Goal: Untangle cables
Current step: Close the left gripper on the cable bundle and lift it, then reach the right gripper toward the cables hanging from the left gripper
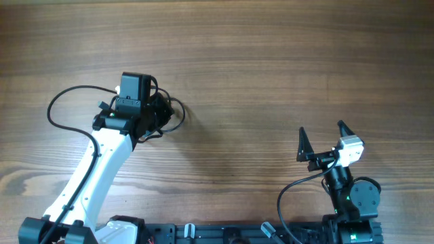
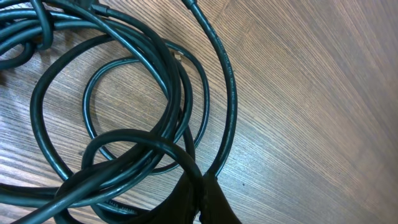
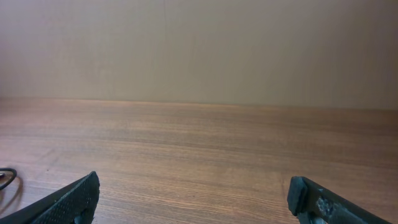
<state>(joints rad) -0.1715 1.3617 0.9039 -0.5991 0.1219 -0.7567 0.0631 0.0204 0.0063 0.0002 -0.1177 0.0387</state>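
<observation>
The cables (image 2: pixel 134 130) are thin black cords lying in tangled, overlapping loops on the wooden table; in the overhead view only a small part of the bundle (image 1: pixel 178 114) shows beside the left arm's wrist. My left gripper (image 1: pixel 159 112) sits right over the bundle. In the left wrist view its fingers (image 2: pixel 200 198) are pressed together, with a cable strand running into them. My right gripper (image 1: pixel 321 140) is open and empty, well to the right of the cables and above the table. Its two fingertips frame bare wood (image 3: pixel 193 196). A bit of cable (image 3: pixel 5 177) shows at the left edge.
The left arm's own thicker black wire (image 1: pixel 53 107) arcs out to the left of its wrist. The right arm's wire (image 1: pixel 288 193) curls by its base. The wooden table (image 1: pixel 271 61) stretches back and right. A wall (image 3: pixel 199 43) stands beyond the table.
</observation>
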